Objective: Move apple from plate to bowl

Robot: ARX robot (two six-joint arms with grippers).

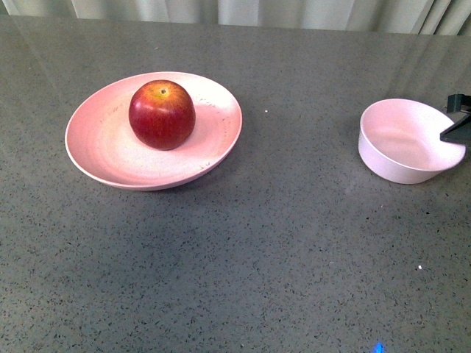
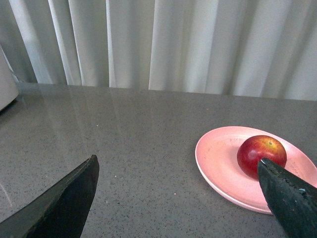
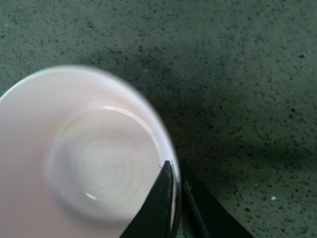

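Observation:
A deep red apple (image 1: 162,114) with a yellow-orange stem patch sits on the wide pale pink plate (image 1: 96,151) at the left of the grey table. The small deep pale pink bowl (image 1: 401,140) stands at the right. My right gripper (image 1: 458,123) shows at the right edge and is shut on the bowl's rim (image 3: 174,163), one finger inside, one outside. My left gripper (image 2: 178,171) is open and empty above the table, beside the plate (image 2: 218,158); the apple (image 2: 257,151) lies just behind one fingertip (image 2: 277,183). The left arm is out of the front view.
Pale curtains (image 2: 173,44) hang behind the table's far edge. A grey speckled tabletop (image 1: 294,243) spreads between plate and bowl and toward the front.

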